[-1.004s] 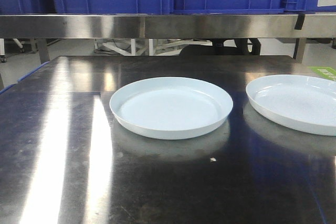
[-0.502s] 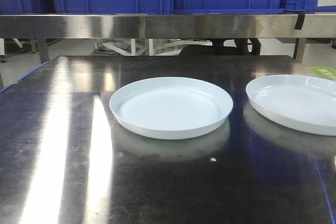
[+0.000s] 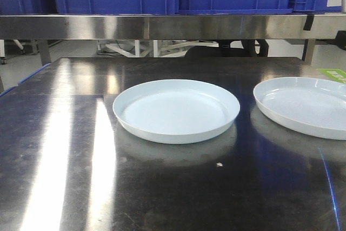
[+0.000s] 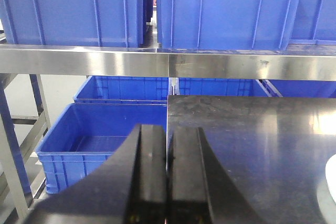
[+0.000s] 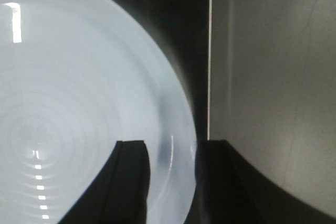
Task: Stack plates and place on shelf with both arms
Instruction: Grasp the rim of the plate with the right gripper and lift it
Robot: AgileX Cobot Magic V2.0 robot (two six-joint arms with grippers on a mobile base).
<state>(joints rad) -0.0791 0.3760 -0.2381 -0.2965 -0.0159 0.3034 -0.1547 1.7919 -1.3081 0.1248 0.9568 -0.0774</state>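
**Left wrist view.** The left gripper (image 4: 167, 182) has its two dark fingers (image 4: 147, 182) pressed flat together with nothing between them. Ahead of and above the fingertips runs the brushed front rail of the shelf (image 4: 168, 64), which carries blue bins (image 4: 73, 9). More blue bins (image 4: 100, 140) sit below and to the left of the gripper. The dark steel tabletop (image 4: 247, 140) begins just ahead of the fingertips and extends to their right. A white plate edge (image 4: 332, 182) shows at the far right, well apart from the fingers; which of the two plates it belongs to cannot be told.

**Front view.** Neither gripper is visible. The left plate (image 3: 176, 110) and the right plate (image 3: 303, 106) lie flat on the tabletop, side by side and apart, unstacked. The right plate is cut by the frame edge. A small pale crumb (image 3: 219, 164) lies in front of the left plate. The shelf rail spans the top, behind both plates.

**Right wrist view.** The right gripper (image 5: 170, 150) is spread and hangs over the rim of the right plate. One finger (image 5: 128, 182) is over the plate's basin and the other (image 5: 226, 182) is outside the rim, with the rim between them. Whether either finger touches the plate cannot be told. The tabletop edge runs in line with the outer finger.
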